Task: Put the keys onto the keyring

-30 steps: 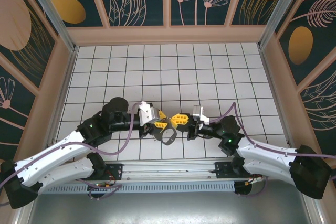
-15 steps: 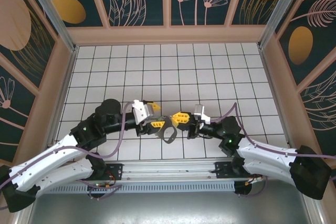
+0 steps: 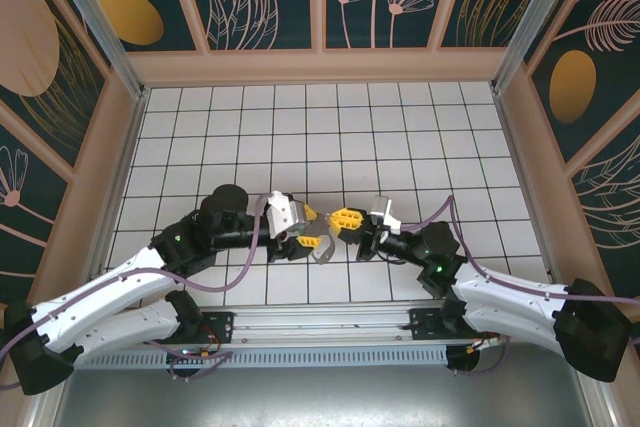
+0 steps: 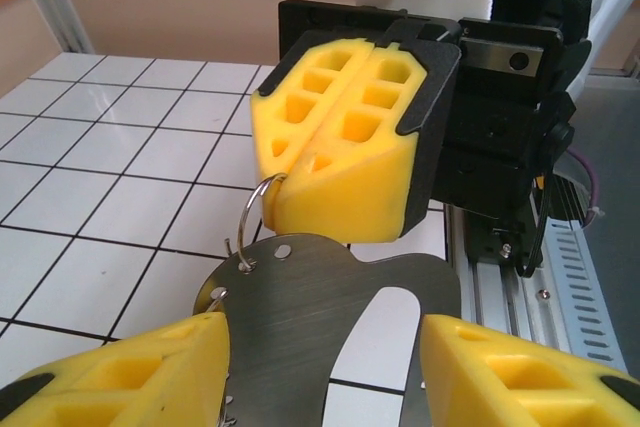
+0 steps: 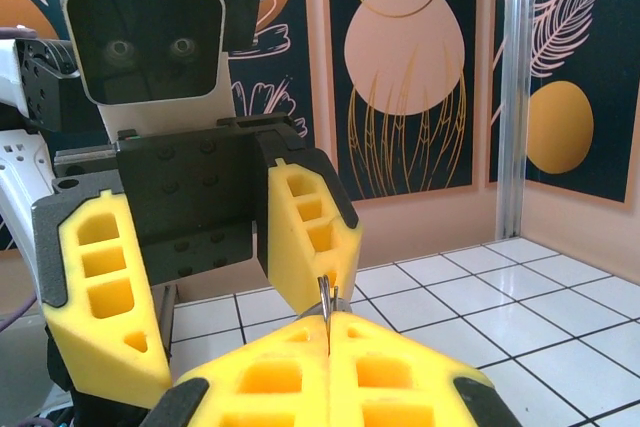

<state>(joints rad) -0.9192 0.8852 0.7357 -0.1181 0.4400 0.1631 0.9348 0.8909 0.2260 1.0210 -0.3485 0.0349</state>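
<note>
keyring (image 4: pixel 300 287) between left gripper (image 4: pixel 325 367)'s fingers (image 4: pixel 130 372)

Lighting's bright and even from overhead, with soft glare on the white tabletop (image 4: pixel 90 137) tiles and only faint shadows. Up close the nearest yellow pads (image 4: pixel 130 377) look a bit soft, and the overhead view bends slightly at its edges.

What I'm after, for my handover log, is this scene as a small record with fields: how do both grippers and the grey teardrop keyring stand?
surface: white tiled table
keyring: flat grey teardrop-shaped metal keyring, between the two grippers' fingertips
ring: thin silvery wire ring, meeting the keyring's edge
left gripper: jaws apart, one yellow finger on each side of the keyring; no grip evident
right gripper: shut, pinching the wire ring
</note>
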